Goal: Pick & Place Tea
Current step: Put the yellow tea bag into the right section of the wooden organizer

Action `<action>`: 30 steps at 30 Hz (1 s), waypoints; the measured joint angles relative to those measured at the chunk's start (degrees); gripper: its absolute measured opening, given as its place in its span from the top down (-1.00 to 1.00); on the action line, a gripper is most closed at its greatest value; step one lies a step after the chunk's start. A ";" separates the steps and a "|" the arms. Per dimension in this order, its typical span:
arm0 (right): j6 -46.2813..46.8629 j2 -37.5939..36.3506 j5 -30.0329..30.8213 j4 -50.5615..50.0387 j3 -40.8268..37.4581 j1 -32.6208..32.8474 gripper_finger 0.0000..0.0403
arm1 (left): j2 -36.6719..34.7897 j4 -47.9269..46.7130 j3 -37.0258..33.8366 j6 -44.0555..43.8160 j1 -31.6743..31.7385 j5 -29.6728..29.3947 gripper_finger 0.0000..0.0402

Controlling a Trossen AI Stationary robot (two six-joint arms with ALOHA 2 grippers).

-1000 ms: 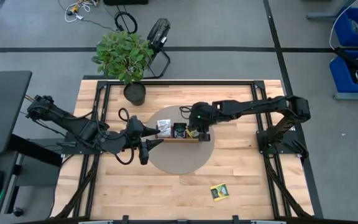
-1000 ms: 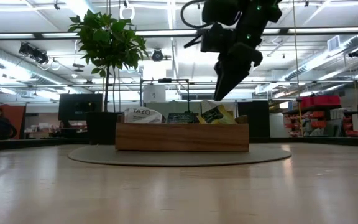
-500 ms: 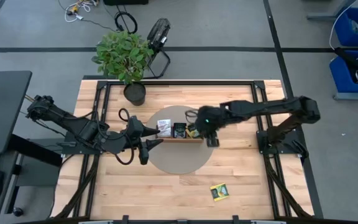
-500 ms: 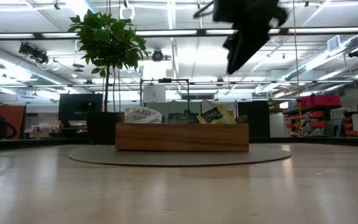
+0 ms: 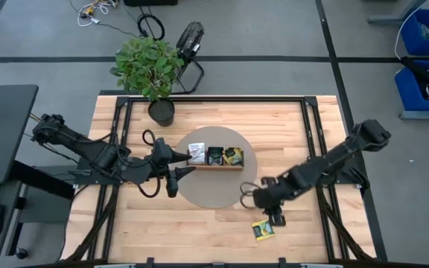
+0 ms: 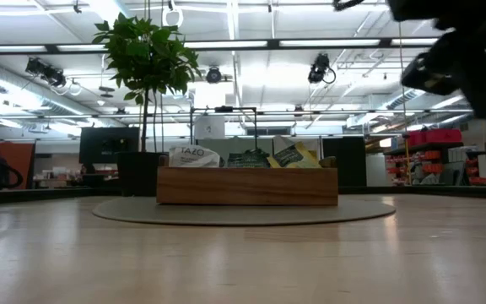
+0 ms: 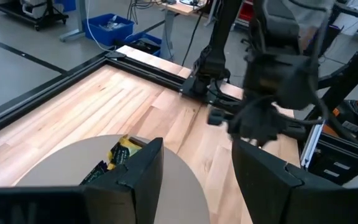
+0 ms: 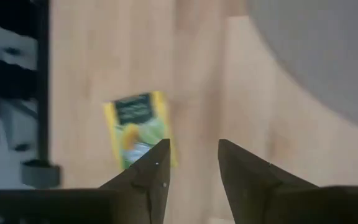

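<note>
Wooden boards make up the desk [image 5: 289, 126], and a round grey mat [image 5: 207, 192] lies in the middle of it. On the mat sits a long wooden tray [image 5: 214, 157] with three spaces. Each space holds tea packets [image 5: 215, 155]: white ones at one end, dark ones in the middle and yellow-green ones at the other end (in the low view they stick up over the tray wall).

One more yellow-green tea packet [image 5: 263, 230] lies flat on the bare wood near the front edge of the desk, well apart from the tray and off the mat.

The right tool [image 5: 275, 219] hangs just above that loose packet, close to the edge of the mat. Its two fingers [image 8: 157, 168] are apart with nothing between them. In the right wrist view the packet [image 8: 138, 127] shows just past the fingertips, a bit to one side of the gap. It looks like the tool is not touching the packet, but the view is blurry, so that is hard to say for sure.

The left tool [image 5: 185, 171] waits beside the mat, near the white end of the tray. Its fingers [image 7: 143, 171] are apart too and hold nothing.

A green plant in a dark pot [image 5: 161, 112] stands at the far side of the desk
</note>
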 joint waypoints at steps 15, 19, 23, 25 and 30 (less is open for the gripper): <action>-10.36 10.23 3.27 14.91 -1.24 7.22 0.29 | 0.00 0.15 0.00 -0.21 -0.03 0.03 0.02; -13.32 14.84 4.39 14.99 0.95 7.87 0.29 | 0.00 0.02 0.00 -1.36 -0.15 0.87 0.02; -17.44 18.92 7.56 14.93 2.84 9.00 0.29 | 0.00 0.04 0.00 -1.49 -0.15 2.83 0.02; -17.66 20.33 7.73 15.06 3.17 9.39 0.29 | 0.00 0.05 0.00 -1.56 -0.15 3.35 0.02; -17.89 20.63 9.73 14.80 3.27 10.65 0.29 | 0.00 0.06 0.00 -2.70 -0.15 3.37 0.02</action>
